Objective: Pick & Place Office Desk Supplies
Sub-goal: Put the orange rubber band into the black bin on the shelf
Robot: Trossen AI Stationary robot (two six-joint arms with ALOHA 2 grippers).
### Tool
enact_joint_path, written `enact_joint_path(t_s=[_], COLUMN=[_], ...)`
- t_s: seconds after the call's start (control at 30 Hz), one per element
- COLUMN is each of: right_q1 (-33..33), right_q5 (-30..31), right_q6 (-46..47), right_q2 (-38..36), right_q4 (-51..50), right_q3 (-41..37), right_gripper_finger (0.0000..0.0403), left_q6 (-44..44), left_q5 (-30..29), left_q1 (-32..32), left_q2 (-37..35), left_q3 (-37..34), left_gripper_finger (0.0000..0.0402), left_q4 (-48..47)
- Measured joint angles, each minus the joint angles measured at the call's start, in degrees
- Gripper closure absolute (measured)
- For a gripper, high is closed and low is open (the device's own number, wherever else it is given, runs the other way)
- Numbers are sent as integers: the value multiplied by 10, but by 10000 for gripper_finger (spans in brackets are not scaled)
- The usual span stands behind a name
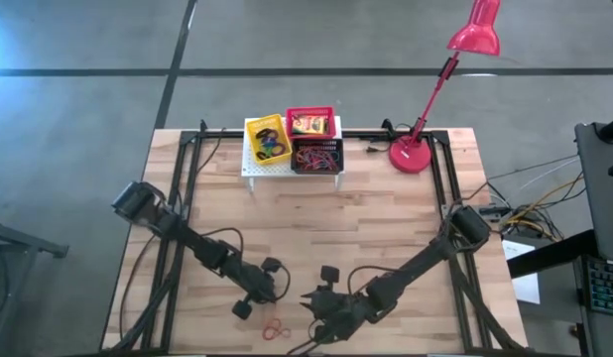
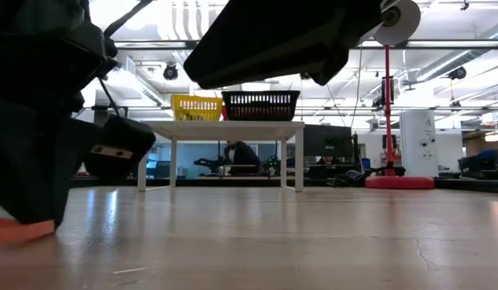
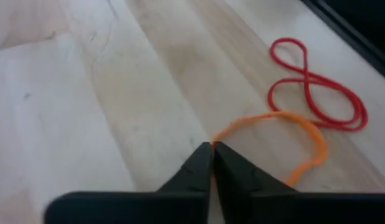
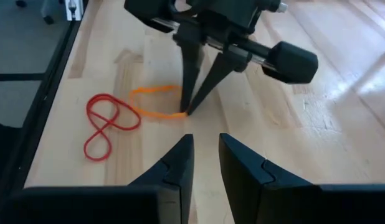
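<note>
- Table (image 1: pixel 386 228): pale wood planks, black frame rails along both sides.
- Floor (image 1: pixel 316 40): grey concrete, dark seam lines.
- Red desk lamp (image 1: pixel 426 139) at the table's far edge.
- Ceiling strip lights (image 2: pixel 192 20) overhead; desks in the room behind.

An open lab hall: concrete floor (image 1: pixel 287 50), ceiling ducts (image 2: pixel 197 20), distant workstations (image 2: pixel 329 157).

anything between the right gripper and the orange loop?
Only bare table. In the right wrist view the right gripper sits short of the orange loop, which the left gripper pinches. The red loop lies off to the side.
</note>
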Motion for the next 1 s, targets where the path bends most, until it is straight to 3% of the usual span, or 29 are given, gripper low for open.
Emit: enact_joint_path(t_s=[0.1,0.37,0.53,0.77,0.93,1.0], right_q1=[0,-18,-40,-51,-53,-53], right_q5=[0,2,2,5,116,126], right_q6=[0,43,68,-25,4,-1], right_q2=[0,20,34,46,47,47], right_q4=[2,14,39,145,154,160], right_q3=[0,-1,-1,-1,-1,-1], right_gripper_finger=[336,329,286,208,195,198], left_q6=[0,-19,-17,-18,-19,-19], left_q5=[-37,-227,-286,-368,-389,-389], left_q1=[-1,-11,-18,-21,-21,-21], left_q2=[-29,-153,-195,-200,-200,-200], left_q3=[-2,-1,-1,-1,-1,-1], left_gripper_finger=[393,397,398,398,398,398], left_q4=[-18,-26,-22,-18,-16,-16])
